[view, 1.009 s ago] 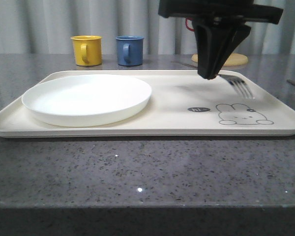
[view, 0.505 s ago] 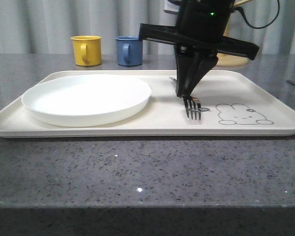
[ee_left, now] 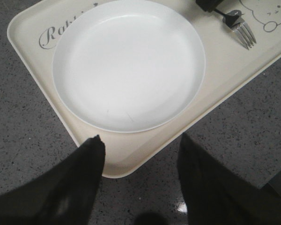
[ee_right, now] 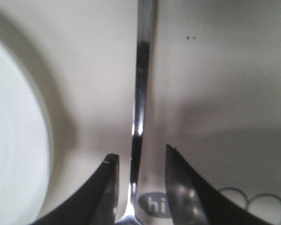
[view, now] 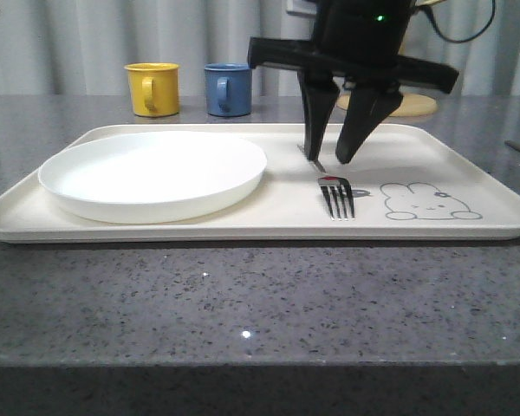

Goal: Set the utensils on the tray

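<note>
Fork: flat on the tray, between the plate and the rabbit drawing. Long axis runs front to back; tines point toward the near rim, handle runs away under the right gripper.
Right gripper: above the fork handle, fingers apart, one on each side of it. In the right wrist view the handle lies in the gap with space on both sides.
Left gripper: over the tray's near left corner, fingers spread, nothing between them.
Plate: white, round, on the tray's left half.
Mugs: yellow and blue, on the table behind the tray.
</note>
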Tool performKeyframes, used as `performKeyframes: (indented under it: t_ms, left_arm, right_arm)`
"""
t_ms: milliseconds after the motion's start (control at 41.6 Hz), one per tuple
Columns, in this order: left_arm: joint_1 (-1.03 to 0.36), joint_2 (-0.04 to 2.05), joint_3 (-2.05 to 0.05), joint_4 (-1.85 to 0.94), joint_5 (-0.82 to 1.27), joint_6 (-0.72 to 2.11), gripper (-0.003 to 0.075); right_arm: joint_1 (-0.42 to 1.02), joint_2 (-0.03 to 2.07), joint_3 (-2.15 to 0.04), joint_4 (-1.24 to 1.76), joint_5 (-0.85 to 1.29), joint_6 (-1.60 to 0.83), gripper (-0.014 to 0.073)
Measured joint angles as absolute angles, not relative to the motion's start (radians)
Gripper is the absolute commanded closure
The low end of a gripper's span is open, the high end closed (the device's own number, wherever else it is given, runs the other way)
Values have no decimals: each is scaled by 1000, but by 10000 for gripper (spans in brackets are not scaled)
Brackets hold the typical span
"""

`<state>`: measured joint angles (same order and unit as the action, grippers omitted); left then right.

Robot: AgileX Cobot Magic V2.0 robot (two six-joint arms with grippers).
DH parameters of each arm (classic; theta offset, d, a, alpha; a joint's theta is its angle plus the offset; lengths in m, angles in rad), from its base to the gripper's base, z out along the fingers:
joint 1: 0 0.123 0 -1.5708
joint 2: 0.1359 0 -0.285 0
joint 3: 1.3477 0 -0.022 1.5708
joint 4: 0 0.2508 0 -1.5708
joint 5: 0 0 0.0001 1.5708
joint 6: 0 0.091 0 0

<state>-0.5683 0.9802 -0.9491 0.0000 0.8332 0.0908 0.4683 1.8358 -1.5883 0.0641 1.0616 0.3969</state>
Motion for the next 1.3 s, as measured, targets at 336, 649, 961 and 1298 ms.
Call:
performKeyframes:
  t_ms: [336, 649, 961, 1298]
  left_arm:
    - [-568, 980, -949, 0, 833, 91, 351]
    - [-568, 980, -949, 0, 833, 91, 351]
    - [-568, 980, -949, 0, 833, 91, 351]
    - [-568, 980, -949, 0, 833, 91, 351]
  right_arm:
    - [378, 1571, -1486, -197, 1168, 293, 306]
    - [78, 1499, -1286, -146, 1154, 146, 306]
    - [-45, 1553, -1244, 11, 1083, 51, 306]
    - [-45, 1641, -1244, 52, 1002, 46, 306]
